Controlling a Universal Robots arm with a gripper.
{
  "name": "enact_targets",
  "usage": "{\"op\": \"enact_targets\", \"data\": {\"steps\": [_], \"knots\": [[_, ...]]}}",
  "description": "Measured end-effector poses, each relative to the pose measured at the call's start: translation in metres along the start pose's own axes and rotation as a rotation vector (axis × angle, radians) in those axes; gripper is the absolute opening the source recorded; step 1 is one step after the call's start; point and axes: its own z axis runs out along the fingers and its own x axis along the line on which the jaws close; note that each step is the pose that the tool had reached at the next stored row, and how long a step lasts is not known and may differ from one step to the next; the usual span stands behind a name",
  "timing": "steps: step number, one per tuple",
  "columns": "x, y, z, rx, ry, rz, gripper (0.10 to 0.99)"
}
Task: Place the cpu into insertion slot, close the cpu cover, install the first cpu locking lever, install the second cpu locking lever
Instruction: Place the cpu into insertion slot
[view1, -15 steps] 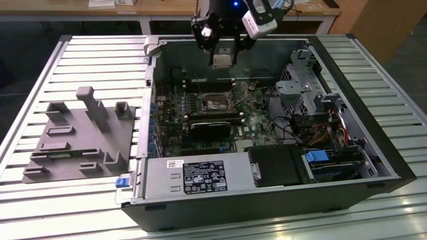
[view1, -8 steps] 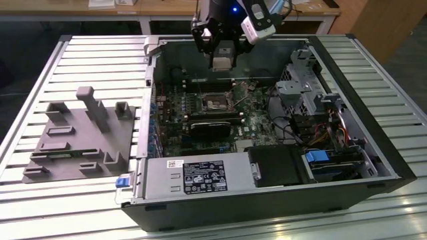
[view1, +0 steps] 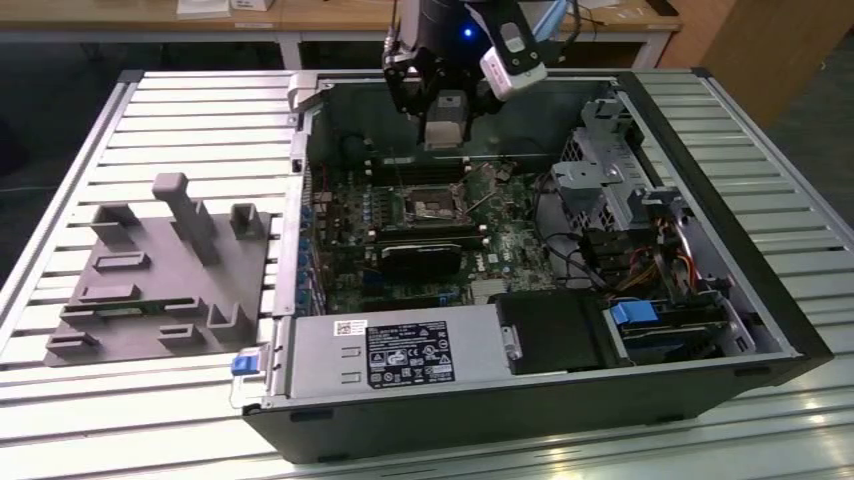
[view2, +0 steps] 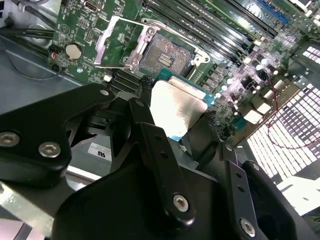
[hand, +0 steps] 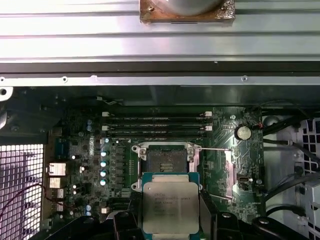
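Closest to the lens in both wrist views is the claw (hand: 171, 224), its black fingers (hand: 209, 220) clenched on two opposite edges of the cpu (hand: 171, 200). That chip is held clear of the board (hand: 220, 167), its dull silver top toward the first wrist camera and a green rim showing round the metal. Beyond it lies the slot (hand: 165, 161), dark centre bare, nothing seated in it. In the second wrist view the cover (view2: 106, 42) stands swung up off the slot, with green board showing through its square window. A thin wire lever (hand: 215, 149) reaches out sideways from the slot's frame, unlatched as far as I can tell. Long black memory slots (hand: 155, 125) run just beyond the slot, and a coin cell (hand: 243, 132) sits near the lever's far end.

In the exterior view the claw (view1: 445, 135) hangs over the rear of the open case (view1: 534, 415), at 12 o'clock from the slot (view1: 430, 208). A black block (view1: 424, 258) lies just at 6 o'clock of the slot, and the power supply (view1: 387, 355) lies further on at 6 o'clock, along the case's near wall. A drive cage (view1: 607, 185) is at 3 o'clock. The case rests on a slatted bench (view1: 134, 430). At 9 o'clock of the case, well apart from the claw, stands a grey fixture (view1: 160, 265) with upright posts.
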Motion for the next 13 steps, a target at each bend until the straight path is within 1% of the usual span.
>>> {"op": "enact_targets", "data": {"steps": [6, 13], "knots": [[-0.0002, -0.0008, 0.0077, 0.003, -0.0002, 0.000, 0.537], [-0.0003, -0.0015, 0.0146, 0.006, -0.0003, 0.000, 0.537]]}}
